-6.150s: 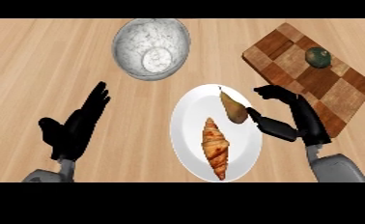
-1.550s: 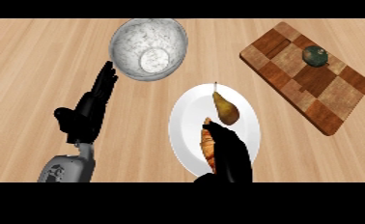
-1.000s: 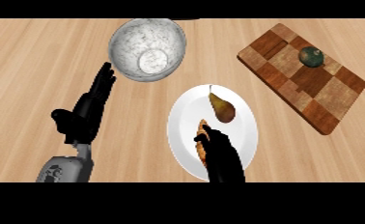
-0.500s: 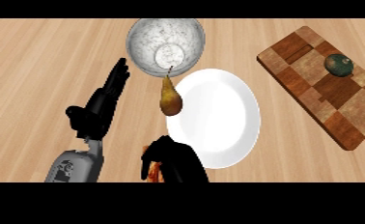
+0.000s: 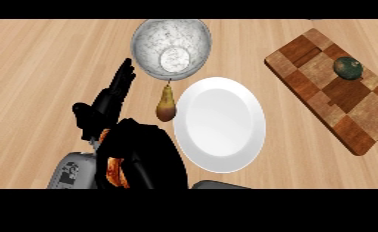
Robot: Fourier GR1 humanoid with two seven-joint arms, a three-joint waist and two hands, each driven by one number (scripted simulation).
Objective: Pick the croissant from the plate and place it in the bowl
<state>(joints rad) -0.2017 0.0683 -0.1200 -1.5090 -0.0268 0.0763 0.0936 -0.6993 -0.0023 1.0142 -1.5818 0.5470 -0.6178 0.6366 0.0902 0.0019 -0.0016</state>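
Since the previous frame, the croissant [image 5: 114, 168] had left the plate [image 5: 221, 126] and was carried to the lower left of the view, off the plate's left rim. It was enclosed by the right hand [image 5: 140, 151], whose fingers were curled round it; only an orange-brown strip of pastry showed at the hand's left edge, between the fingers and the left forearm. The left hand [image 5: 107, 103] showed just above and to the left of the right hand, with its fingers straight, pointing up toward the bowl [image 5: 171, 46] and holding nothing. A pear [image 5: 166, 106] lay on the counter [image 5: 52, 56] just off the plate's left rim, its stem pointing at the bowl's near rim. The plate itself carried nothing. At the right, a checkered cutting board [image 5: 325, 86] lay well apart from the plate, with a dark green fruit [image 5: 347, 67] resting on it.
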